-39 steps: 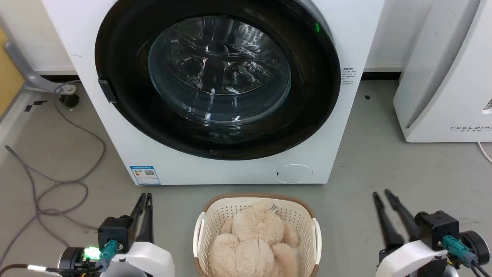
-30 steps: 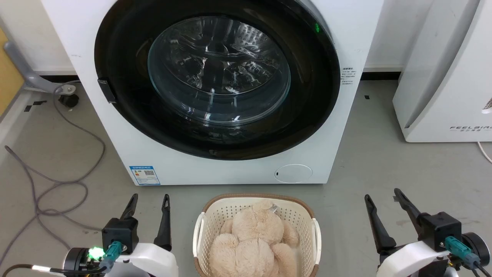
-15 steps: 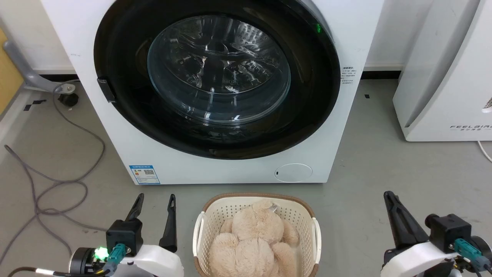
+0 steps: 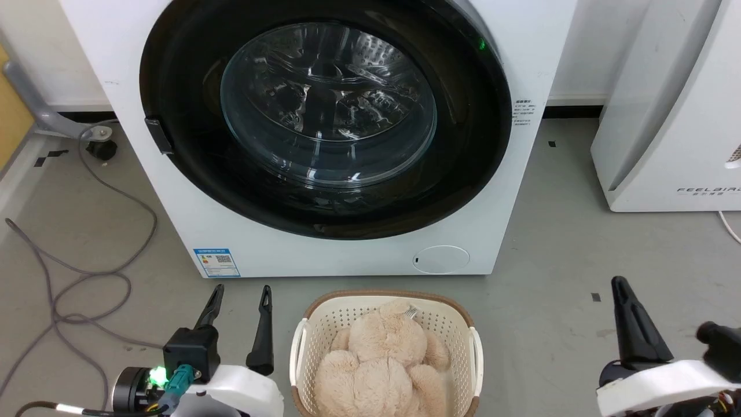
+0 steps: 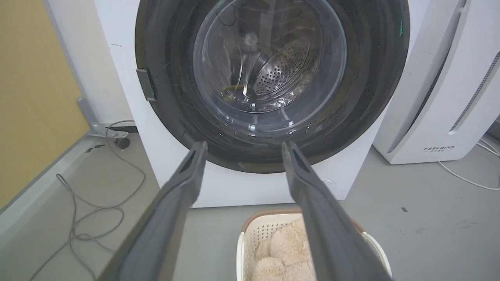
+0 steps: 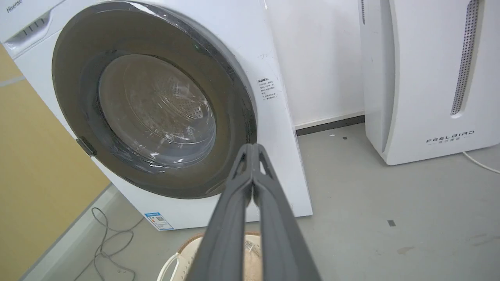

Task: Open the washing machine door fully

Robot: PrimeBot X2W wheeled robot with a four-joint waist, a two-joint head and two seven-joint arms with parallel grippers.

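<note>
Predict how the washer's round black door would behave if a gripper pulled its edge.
The washing machine door looks rigid, so probably swings whole about its left-side bracket. Its glossy rim likely offers slippery grip. The bulging glass window suggests real weight.

- The washing machine (image 4: 359, 258) is looking white, and its sticker (image 4: 217, 262) is showing blue.
- The washing machine door (image 4: 469, 168) is shining black around clear glass.
- The drum (image 5: 283, 70) is shining silver with rows of tiny holes.
- The laundry basket (image 4: 312, 347) is looking cream with a grid of little holes and a brown rim.
- The plush toy (image 4: 382, 359) is looking light tan.
- The floor (image 4: 579, 249) is looking grey.
</note>
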